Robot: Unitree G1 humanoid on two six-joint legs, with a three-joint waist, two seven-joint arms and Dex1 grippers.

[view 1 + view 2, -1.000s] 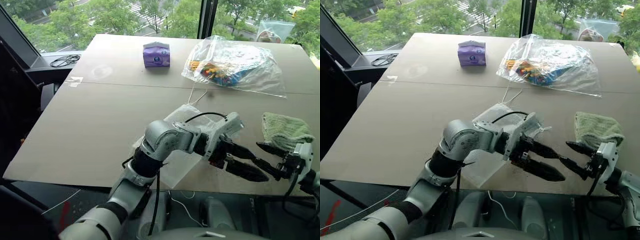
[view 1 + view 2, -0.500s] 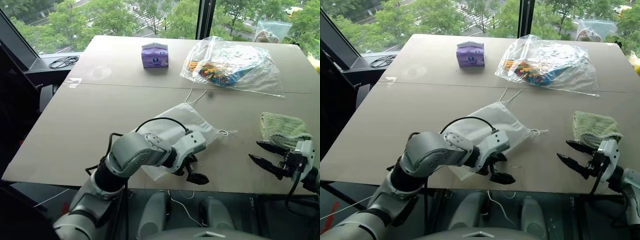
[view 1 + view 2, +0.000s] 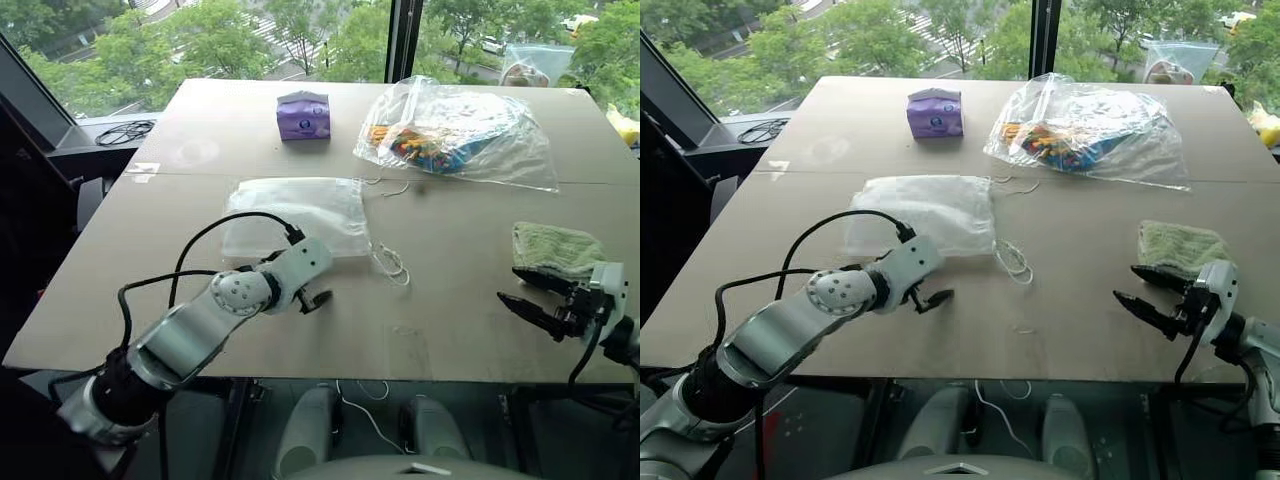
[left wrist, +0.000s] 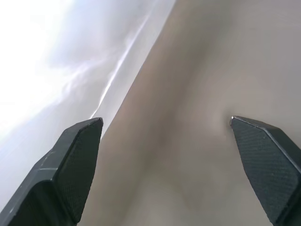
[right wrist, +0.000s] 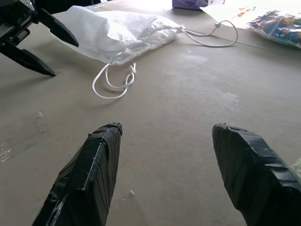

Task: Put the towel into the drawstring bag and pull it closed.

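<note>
1. The drawstring bag (image 3: 295, 215), thin translucent white fabric, lies flat mid-table (image 3: 200, 120), its white cords (image 3: 390, 262) looped loose beside its mouth.
2. The towel (image 3: 560, 250), green and folded, lies near the table's right edge, apart from the bag.

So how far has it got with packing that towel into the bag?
Hardly started. The drawstring bag lies flat on the table, its cords loose. The towel sits apart, outside the bag. The left gripper and right gripper are open, holding nothing. Picking up, stuffing and cinching all remain.
</note>
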